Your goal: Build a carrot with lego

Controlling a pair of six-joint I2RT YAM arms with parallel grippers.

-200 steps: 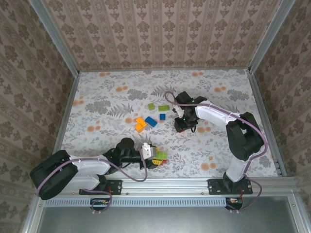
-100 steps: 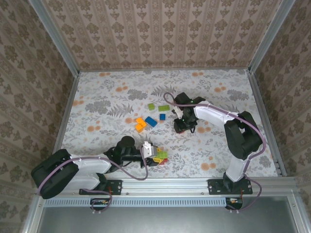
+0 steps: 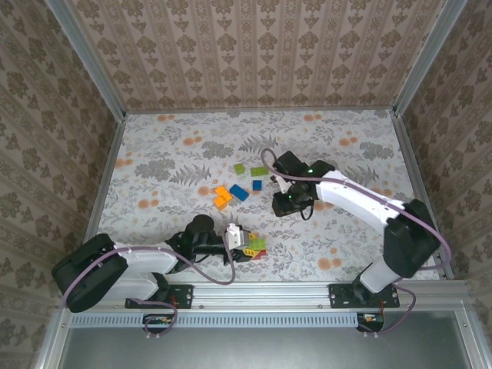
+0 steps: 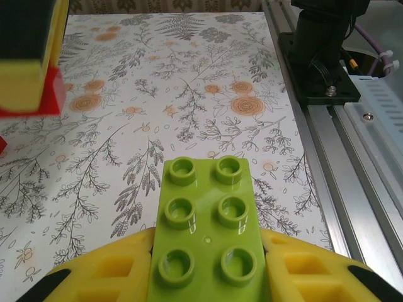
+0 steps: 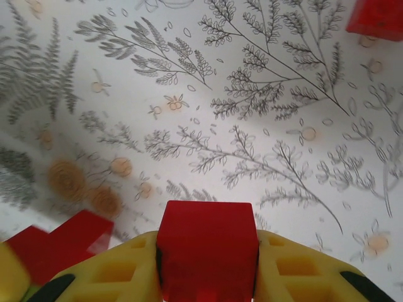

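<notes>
The left gripper [image 4: 208, 264] clamped a glossy, studded, oblong green brick [image 4: 204, 207]; the right gripper [image 5: 206, 259] clamped a smooth, blocky red brick [image 5: 206, 233].

Robotics test cell: panels of damask wallpaper [image 3: 254, 54] are slotted into a bare aluminium frame [image 3: 86, 61], boxing in a table [image 3: 169, 154] covered in a floral print. Two robot arms, the left arm [image 3: 131, 265] and the right arm [image 3: 361, 201], are bolted to a metal rail [image 3: 261, 290] along the near edge. Purple cables [image 3: 264, 157] loop off their joints. Loose lego [image 3: 238, 192] lies scattered on the printed surface, the stuff of a bench trial.
</notes>
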